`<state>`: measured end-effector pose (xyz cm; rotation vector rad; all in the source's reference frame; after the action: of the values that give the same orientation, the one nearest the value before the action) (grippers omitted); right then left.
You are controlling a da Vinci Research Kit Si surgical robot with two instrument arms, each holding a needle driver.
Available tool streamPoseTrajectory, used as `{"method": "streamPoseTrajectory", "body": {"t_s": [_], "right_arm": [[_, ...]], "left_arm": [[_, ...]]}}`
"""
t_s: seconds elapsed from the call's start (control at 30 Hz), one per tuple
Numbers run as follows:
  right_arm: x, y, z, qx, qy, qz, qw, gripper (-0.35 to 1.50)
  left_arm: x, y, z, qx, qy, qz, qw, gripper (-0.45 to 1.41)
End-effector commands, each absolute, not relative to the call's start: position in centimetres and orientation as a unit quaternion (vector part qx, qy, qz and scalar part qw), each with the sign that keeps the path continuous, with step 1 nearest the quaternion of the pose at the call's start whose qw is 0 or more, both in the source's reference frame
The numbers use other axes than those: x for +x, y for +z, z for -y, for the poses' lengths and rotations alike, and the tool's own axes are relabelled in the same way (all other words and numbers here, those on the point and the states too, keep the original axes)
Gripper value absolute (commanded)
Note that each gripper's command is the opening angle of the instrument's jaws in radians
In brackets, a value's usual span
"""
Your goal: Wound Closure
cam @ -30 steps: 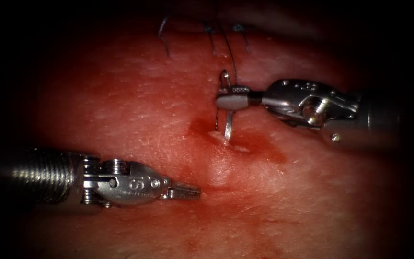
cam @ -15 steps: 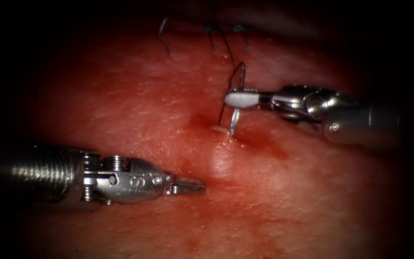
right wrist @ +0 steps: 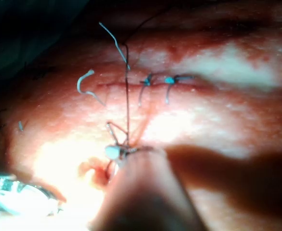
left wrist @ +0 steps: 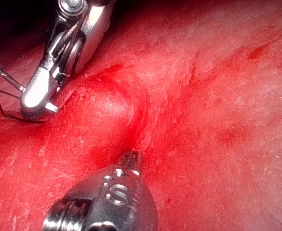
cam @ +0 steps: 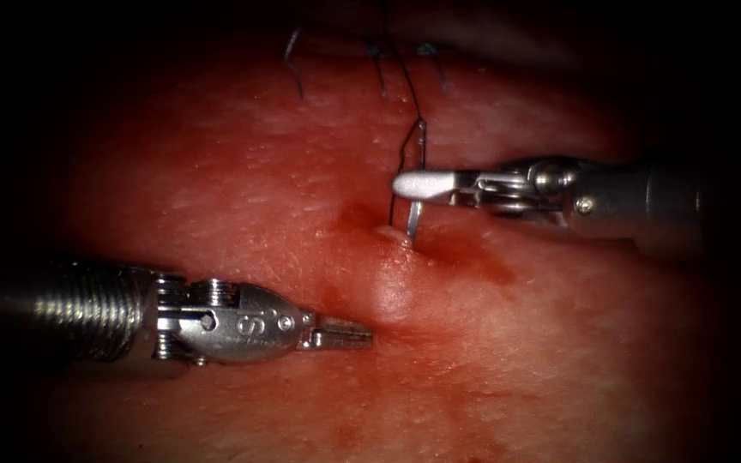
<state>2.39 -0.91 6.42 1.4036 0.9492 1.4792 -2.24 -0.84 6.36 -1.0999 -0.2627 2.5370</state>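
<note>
1. The right tool (cam: 422, 183) is coming in from the right, its fingers clenched on the needle (cam: 414, 214) partway along its curve.
2. The needle is standing nearly upright, its lower end touching the tissue (cam: 242, 180) at a small raised mound just beside the reddened cut (cam: 362, 219); whether the tip is inside the tissue cannot be told.
3. The thread (cam: 406, 81) is running up from the needle's upper end toward the tied stitches (right wrist: 157, 81) farther along the cut, where cut ends of thread (right wrist: 85, 82) are lying on the tissue.
4. The left tool (cam: 346, 333) is resting low over the tissue, left of and below the mound, its fingers pressed together and grasping nothing.
5. Red fluid (cam: 473, 261) is pooling on the tissue to the right of the needle.
</note>
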Motion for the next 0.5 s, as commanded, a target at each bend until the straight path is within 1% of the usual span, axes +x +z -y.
{"method": "streamPoseTrajectory", "body": {"t_s": [0.03, 0.33, 0.5], "right_arm": [[2.45, 6.45, 0.89, 0.571, 0.599, -0.372, 0.422, -0.35], [2.48, 6.34, 1.04, 0.621, 0.606, -0.337, 0.366, -0.35], [2.53, 6.28, 1.08, 0.638, 0.606, -0.341, 0.331, -0.35]], "left_arm": [[-2.3, 6.43, 0.84, -0.39, 0.898, 0.092, 0.18, -0.26], [-2.29, 6.45, 0.83, -0.389, 0.899, 0.092, 0.181, -0.26], [-2.29, 6.45, 0.83, -0.389, 0.899, 0.091, 0.181, -0.26]]}}
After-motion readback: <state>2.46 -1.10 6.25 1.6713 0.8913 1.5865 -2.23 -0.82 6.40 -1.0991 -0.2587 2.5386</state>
